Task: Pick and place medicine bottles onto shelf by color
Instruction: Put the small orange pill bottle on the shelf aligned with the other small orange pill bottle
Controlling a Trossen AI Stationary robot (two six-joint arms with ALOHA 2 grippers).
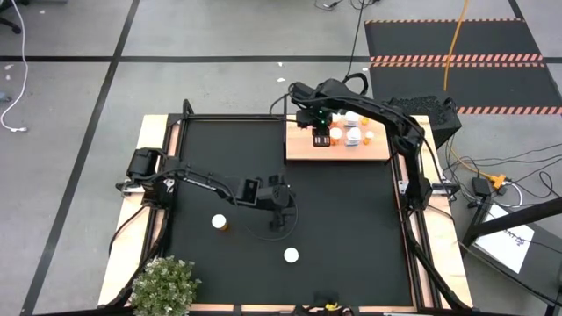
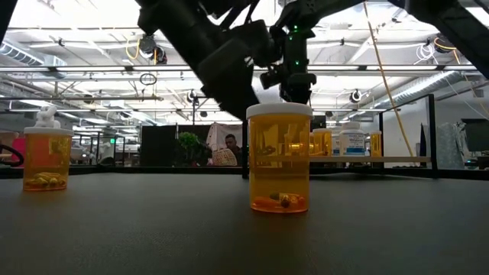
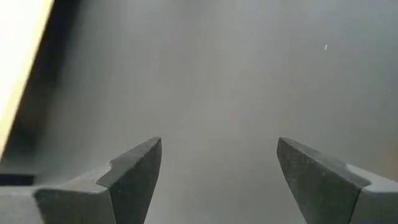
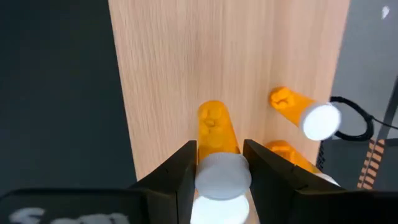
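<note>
The flat rectangular light-wood shelf [image 1: 338, 151] lies at the far right corner of the wide black mat [image 1: 351, 228] on the counter. Its near-left part is bare wood; its far-right part is crowded with small orange and white medicine bottles [image 1: 358, 130]. Most of the mat is open. Two white-capped orange bottles stand on it well apart — one [image 1: 219, 223] left of the left pincer, one [image 1: 291, 255] nearer the front edge.

The right pincer [image 4: 219, 163] hangs over the shelf near its left edge, pinching an upright orange bottle with a white cap [image 4: 219, 168], long axis vertical, cap up, base at the wood — contact unclear.

The left pincer [image 3: 217, 165] hovers spread over bare mat near the middle.
</note>
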